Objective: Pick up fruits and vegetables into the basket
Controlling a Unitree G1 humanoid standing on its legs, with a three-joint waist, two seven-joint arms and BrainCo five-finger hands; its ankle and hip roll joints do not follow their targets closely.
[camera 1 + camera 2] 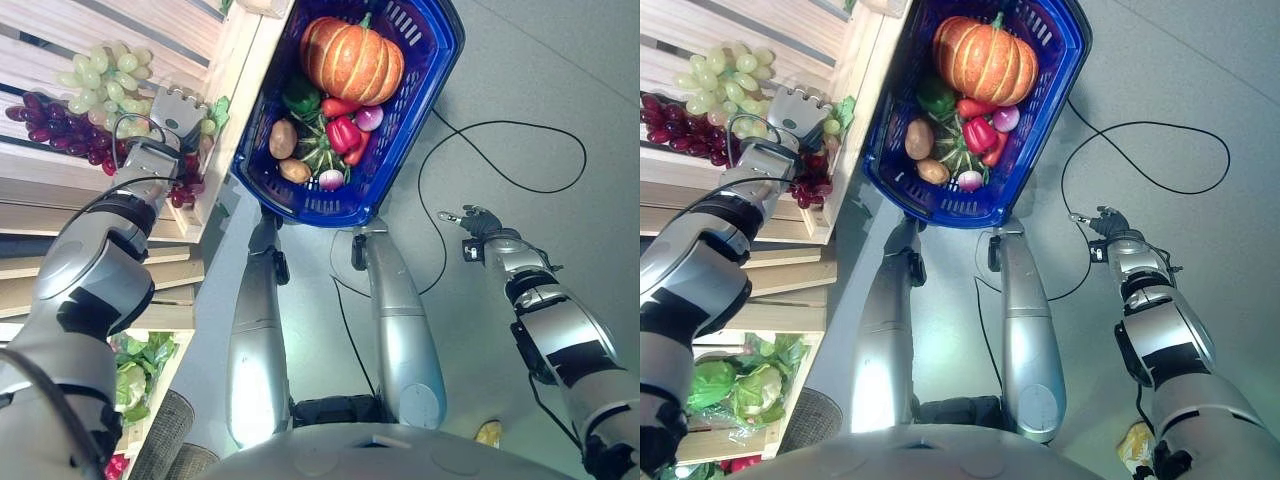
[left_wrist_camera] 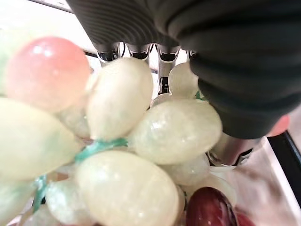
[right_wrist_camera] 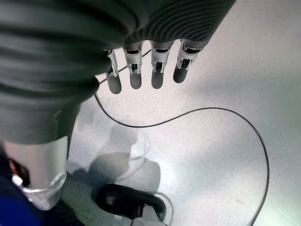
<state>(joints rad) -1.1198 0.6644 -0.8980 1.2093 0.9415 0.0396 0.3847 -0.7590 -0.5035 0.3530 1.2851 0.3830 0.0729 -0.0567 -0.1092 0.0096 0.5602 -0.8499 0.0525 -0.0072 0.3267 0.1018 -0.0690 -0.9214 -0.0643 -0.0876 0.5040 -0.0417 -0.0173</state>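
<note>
A: Where do we stand with the green grapes?

B: They lie on the wooden shelf, and our left hand is right at their near end, by the shelf's edge. The bunch runs away from the hand along the shelf, its long axis roughly crosswise to our forearm, with the dark red grapes lying just beside it.

A: And the fingers?

B: In the left wrist view the pale grapes press up against the palm and the fingers reach past them, mostly hidden behind the fruit. We cannot tell whether they have curled round the bunch or stay straight.

A: The other hand?

B: Our right hand hangs over the floor, well apart from everything; its wrist view shows the fingers straight and relaxed, holding nothing.

A: So the left does the work.

B: We judge so, it is far the nearer. The blue basket sits just beside the shelf, towards our right, already holding a pumpkin, red peppers and potatoes. The carry would be short, sideways over the shelf's edge.
</note>
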